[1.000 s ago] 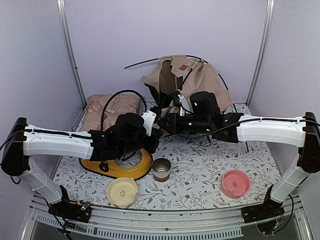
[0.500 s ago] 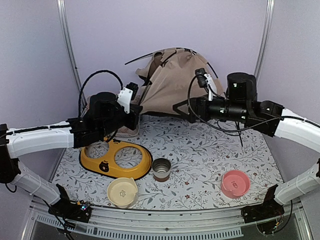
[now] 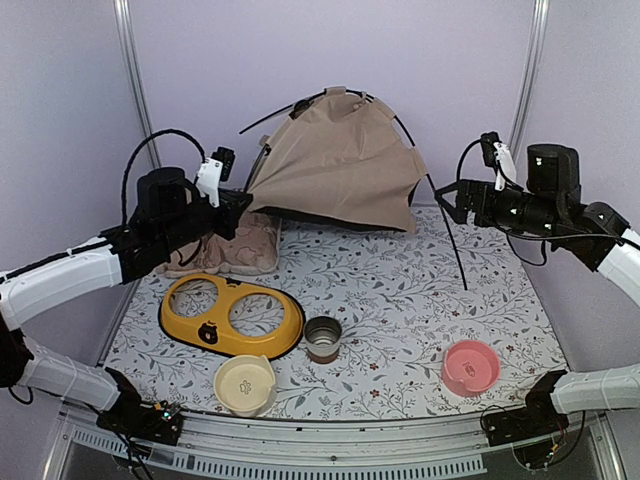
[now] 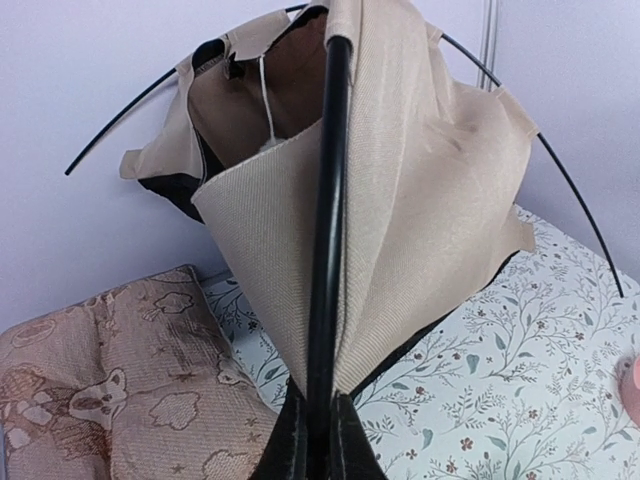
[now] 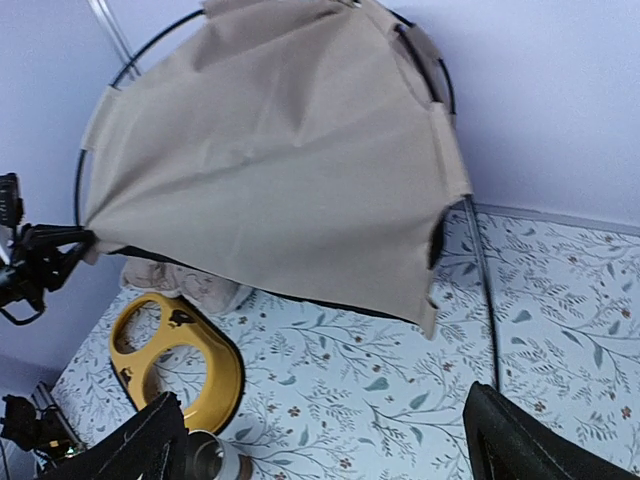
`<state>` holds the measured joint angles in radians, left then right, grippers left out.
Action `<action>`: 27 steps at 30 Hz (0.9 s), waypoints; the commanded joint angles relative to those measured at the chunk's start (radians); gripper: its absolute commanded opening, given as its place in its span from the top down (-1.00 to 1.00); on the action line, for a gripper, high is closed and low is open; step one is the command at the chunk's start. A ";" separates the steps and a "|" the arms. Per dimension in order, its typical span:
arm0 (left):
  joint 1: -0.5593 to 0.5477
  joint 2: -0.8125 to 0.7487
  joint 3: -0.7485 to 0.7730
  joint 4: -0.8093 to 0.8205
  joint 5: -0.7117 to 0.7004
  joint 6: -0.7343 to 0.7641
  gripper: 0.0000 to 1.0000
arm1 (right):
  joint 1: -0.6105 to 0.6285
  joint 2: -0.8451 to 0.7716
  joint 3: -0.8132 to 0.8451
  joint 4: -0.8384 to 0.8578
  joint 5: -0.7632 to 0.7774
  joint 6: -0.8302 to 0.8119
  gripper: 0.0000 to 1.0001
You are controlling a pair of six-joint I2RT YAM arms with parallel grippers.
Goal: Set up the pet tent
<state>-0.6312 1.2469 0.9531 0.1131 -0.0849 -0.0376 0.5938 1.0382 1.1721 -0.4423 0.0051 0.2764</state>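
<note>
On the left, the left gripper (image 3: 243,200) has swung out to the side; half a second ago it was closer to the middle. Its wrist view shows its fingers pressed together at the bottom, left gripper (image 4: 318,448), pinching a thin black pole (image 4: 328,250) at the tent's low left corner. Under that arm lies the cushion (image 3: 240,248), and the tent's corner hangs high over its back part. Nearer the front sit the yellow feeder (image 3: 232,318) and the cream bowl (image 3: 245,383), in the same spots as before. In the middle, at the back of the table (image 3: 400,300), stands the tent (image 3: 335,160). A second ago it was a crumpled heap behind both grippers. Now its cloth is pulled wide and smooth, with the low edge high above the table. The cup (image 3: 322,337) stands in front, well apart from the tent, and has not moved. To the right of the tent a loose pole end (image 3: 452,240) slants down to the table. The pink bowl (image 3: 470,367) sits near the front right, where it was. The right gripper (image 3: 447,203) has pulled back to the right, away from the cloth. In its wrist view the right gripper (image 5: 325,450) has its fingers (image 5: 145,450) spread wide and holds nothing.
</note>
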 commanded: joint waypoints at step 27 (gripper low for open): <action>0.204 -0.165 -0.066 -0.015 0.175 -0.070 1.00 | -0.215 0.214 -0.130 0.036 -0.193 -0.114 -0.36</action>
<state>-0.4454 1.1107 0.8837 0.0311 0.0814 -0.0986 0.3840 1.1908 0.9813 -0.4599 -0.1539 0.2249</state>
